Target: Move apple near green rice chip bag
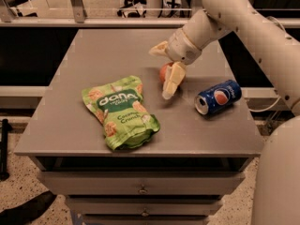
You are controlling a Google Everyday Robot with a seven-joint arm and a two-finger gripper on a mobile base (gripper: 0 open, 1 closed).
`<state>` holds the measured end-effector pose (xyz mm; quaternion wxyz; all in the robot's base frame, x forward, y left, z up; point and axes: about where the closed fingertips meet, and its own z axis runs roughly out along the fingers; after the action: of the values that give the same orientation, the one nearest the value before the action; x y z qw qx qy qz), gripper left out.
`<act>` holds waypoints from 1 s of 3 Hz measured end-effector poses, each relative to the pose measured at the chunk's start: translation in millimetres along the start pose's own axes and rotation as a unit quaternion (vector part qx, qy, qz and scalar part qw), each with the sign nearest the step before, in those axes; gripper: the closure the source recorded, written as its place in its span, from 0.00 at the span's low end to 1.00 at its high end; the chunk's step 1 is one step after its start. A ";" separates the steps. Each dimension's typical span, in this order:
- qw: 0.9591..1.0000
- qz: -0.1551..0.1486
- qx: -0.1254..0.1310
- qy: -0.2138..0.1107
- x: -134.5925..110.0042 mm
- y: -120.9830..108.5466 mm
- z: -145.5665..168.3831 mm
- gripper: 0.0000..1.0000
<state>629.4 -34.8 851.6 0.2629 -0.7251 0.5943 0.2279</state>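
Spotted small round red-orange apple on grey table, right of centre, partly hidden behind the nearer of the pale fingers. Found gripper released, spread wide right at the apple, contact impossible to tell. Noted bright green rice chip bag with white "dana" lettering lying flat near-left of the apple, apart from it, and blue Pepsi can on its side to the right.
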 end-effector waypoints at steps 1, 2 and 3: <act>0.998 0.036 0.026 0.038 36.2 -11.4 -23.0 0.00; 0.996 0.054 0.038 0.055 55.3 -17.2 -33.7 0.00; 0.996 0.068 0.032 0.056 61.1 -17.2 -32.8 0.16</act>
<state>658.5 -98.8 839.1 0.2357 -0.6857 0.6633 0.1849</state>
